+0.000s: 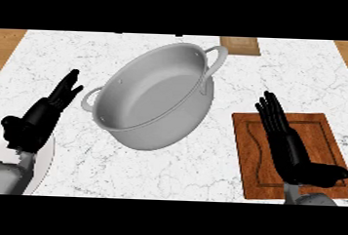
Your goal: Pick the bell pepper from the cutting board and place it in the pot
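Note:
A big grey metal pot with two handles is tipped at a slant over the middle of the white marble counter, and its inside shows nothing. A brown wooden cutting board lies to its right, near the counter's front. My right hand hovers over the board's left half, open, fingers straight and pointing away from me, thumb out to the right. My left hand shows at the left, left of the pot, open with its fingers up. No bell pepper shows anywhere; the right hand hides part of the board.
A small wooden block sits at the counter's far edge behind the pot. Wooden floor shows past the counter's left and right far corners. Bare marble lies in front of the pot.

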Controlling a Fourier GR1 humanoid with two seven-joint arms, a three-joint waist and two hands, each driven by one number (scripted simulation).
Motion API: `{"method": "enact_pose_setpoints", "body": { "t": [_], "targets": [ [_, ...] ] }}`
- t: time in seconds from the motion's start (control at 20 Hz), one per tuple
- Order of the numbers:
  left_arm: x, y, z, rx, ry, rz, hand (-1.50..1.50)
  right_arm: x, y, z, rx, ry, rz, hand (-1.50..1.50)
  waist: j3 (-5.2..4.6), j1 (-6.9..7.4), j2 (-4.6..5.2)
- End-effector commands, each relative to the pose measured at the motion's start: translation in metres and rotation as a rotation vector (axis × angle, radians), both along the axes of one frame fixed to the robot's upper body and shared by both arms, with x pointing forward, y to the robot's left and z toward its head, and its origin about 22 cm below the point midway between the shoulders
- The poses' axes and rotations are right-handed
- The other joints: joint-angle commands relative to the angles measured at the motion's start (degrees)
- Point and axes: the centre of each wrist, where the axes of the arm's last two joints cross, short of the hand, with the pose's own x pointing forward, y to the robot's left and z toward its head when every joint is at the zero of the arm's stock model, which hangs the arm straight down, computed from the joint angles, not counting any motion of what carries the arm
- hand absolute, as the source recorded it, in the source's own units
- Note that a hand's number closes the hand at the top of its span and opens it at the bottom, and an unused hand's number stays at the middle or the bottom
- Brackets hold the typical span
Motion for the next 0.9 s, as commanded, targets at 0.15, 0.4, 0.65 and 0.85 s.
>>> {"method": "enact_pose_setpoints", "body": {
  "t": [0.15, 0.4, 0.65, 0.85],
  "targets": [
    [0.003, -0.017, -0.004, -0.154, 0.038, 0.073, 0.0, 0.009, 0.01, 0.023, -0.18, 0.026, 0.589, -1.5, 0.88, 2.2, -1.35],
    [-0.002, -0.043, -0.02, -0.291, 0.125, 0.129, 0.0, 0.041, -0.044, 0.082, -0.663, -0.404, 0.491, -1.5, 1.14, -0.01, -1.92],
    [-0.01, -0.039, -0.011, -0.31, 0.127, 0.174, 0.0, 0.029, -0.103, 0.096, -0.63, -0.666, 0.655, -1.5, 1.21, -0.89, -1.92],
    [-0.003, -0.042, -0.001, -0.31, 0.129, 0.175, 0.0, 0.032, -0.153, 0.129, -0.862, -0.698, 0.635, -1.5, 0.97, -1.06, -1.66]
  ]
}}
